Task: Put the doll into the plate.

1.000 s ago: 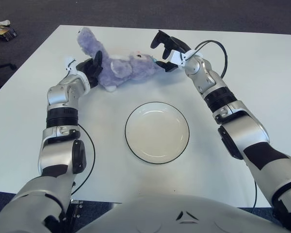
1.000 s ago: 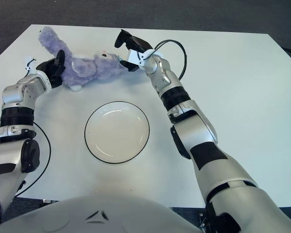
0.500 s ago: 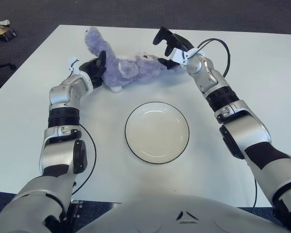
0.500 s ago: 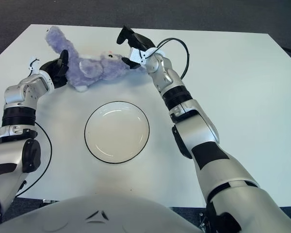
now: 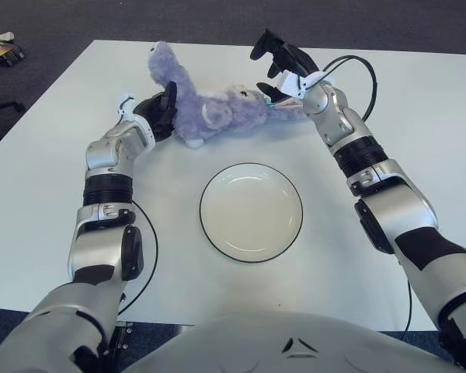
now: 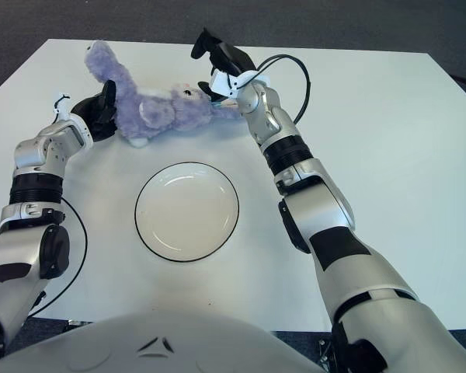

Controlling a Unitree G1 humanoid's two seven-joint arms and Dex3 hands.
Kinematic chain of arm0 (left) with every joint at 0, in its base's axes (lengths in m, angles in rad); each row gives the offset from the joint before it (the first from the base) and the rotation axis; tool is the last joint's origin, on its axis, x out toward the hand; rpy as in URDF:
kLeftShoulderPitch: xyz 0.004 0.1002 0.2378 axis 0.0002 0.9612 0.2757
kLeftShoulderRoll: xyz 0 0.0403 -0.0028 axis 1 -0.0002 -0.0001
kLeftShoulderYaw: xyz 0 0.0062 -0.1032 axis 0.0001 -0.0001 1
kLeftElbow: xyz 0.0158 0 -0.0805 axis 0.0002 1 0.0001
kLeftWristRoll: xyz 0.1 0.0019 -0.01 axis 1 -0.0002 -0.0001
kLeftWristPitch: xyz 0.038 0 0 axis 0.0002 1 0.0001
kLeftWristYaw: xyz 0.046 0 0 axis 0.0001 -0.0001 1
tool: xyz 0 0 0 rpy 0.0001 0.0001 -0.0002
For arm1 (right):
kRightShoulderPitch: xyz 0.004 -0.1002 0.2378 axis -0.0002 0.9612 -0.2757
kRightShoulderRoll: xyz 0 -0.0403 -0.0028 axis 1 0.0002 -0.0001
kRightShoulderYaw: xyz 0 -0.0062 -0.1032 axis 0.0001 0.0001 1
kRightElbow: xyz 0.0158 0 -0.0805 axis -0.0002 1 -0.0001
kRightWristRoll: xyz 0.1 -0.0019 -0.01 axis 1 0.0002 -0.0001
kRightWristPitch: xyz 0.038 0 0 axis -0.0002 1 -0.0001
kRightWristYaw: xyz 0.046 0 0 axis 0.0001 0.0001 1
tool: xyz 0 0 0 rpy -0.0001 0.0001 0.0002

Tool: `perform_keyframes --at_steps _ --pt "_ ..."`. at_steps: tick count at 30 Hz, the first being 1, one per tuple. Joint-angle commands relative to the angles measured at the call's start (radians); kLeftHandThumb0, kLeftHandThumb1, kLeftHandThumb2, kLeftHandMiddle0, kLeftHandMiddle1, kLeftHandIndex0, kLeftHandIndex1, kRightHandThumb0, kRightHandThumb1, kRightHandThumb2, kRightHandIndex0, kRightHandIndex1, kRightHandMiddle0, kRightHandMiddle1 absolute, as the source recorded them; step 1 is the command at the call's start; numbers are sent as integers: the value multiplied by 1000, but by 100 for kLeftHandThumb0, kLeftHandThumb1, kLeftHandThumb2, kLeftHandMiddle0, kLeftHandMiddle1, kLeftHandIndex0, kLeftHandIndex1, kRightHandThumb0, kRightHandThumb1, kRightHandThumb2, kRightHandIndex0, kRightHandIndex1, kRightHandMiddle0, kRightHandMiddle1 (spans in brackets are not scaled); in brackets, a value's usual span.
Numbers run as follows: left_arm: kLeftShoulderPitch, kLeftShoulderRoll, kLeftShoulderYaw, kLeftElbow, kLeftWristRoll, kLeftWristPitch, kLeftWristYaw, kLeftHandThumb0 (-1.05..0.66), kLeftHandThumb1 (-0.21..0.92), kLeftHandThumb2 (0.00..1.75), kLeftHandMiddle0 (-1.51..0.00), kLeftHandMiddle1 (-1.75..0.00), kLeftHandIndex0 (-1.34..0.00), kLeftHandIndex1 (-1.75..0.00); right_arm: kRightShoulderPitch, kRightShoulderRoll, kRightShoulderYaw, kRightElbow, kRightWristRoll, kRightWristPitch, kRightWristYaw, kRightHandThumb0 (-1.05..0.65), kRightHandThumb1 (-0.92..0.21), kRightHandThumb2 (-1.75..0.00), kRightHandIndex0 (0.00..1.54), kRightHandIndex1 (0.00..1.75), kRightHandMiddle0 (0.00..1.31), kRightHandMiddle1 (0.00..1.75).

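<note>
Nearest to us, in the middle of the white table (image 5: 419, 101), sits the plate (image 5: 251, 211), round and white with a thin dark rim, holding nothing. Our two arms reach past it on either side, toward the far half of the table.

Beyond the plate, to its far left, lies the doll (image 5: 210, 105), a fluffy purple stuffed animal stretched out on the tabletop, with one limb sticking up toward the far left (its paler belly patch faces away from us). It is well apart from the plate and does not touch it.

Our left hand (image 5: 157, 113) is at the doll's left end, its dark fingers curled against the plush body there, pushing against it. Our right hand (image 5: 281, 68) is at the doll's right end, by the head; one finger presses in at the plush near the face while the upper fingers stand spread and raised above it, so we see contact but cannot tell whether this is a firm grasp. A black cable (image 5: 356, 62) loops from the right wrist over the far side of the table.
</note>
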Motion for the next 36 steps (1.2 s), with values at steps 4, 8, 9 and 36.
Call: perform_keyframes --at_steps 4,8,9,36 --pt "17 -18 -14 -37 -20 -27 -35 -58 77 62 -12 -101 0 -53 -6 -3 -22 -16 16 26 7 -48 -50 -96 44 119 8 136" --pt "28 -28 -24 -57 -20 -42 -42 -57 74 65 -11 -101 0 -58 -6 -4 -28 -16 24 22 8 -48 -50 -96 44 125 9 138" --pt "30 -30 -28 -61 -19 -47 -44 -57 74 66 -11 -101 0 -59 -6 -4 -29 -15 26 20 8 -48 -50 -96 43 126 9 138" --pt "42 -63 -107 -45 38 -173 -37 -53 72 72 -16 -110 0 -60 -37 -86 -29 -13 80 87 322 -53 -50 -93 31 103 0 119"
